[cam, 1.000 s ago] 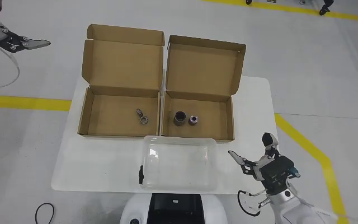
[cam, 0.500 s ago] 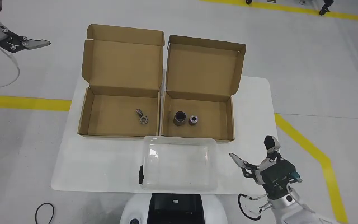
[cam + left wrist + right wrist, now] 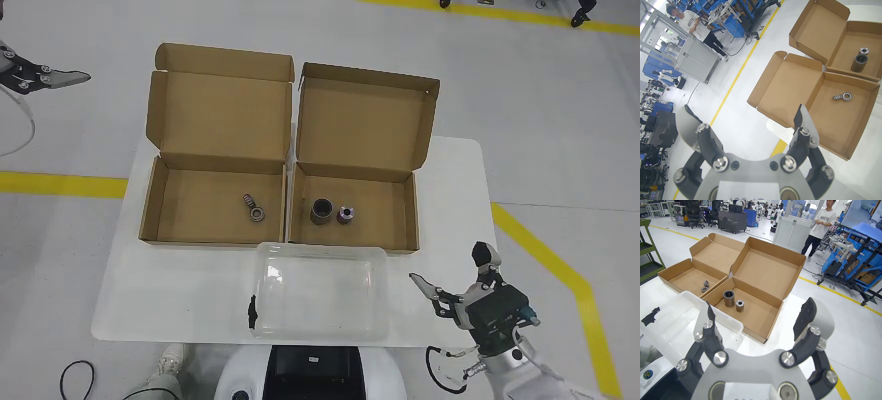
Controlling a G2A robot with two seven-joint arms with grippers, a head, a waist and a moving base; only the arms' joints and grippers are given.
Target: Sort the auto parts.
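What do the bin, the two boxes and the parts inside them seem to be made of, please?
Left box and right box: matte brown cardboard, with folded flaps. Bin: clear glossy plastic; the table shows through. Bearings, sleeve and bush: probably metal, judging by grey sheen.

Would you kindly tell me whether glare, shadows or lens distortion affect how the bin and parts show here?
Top view: even light, soft shadows inside the cardboard boxes; the clear bin nearly merges with the white table. Right wrist view: pale reflections on the bin's walls, wide-angle bowing toward the edges. Left wrist view: the same bowing; the bearings show no glare.
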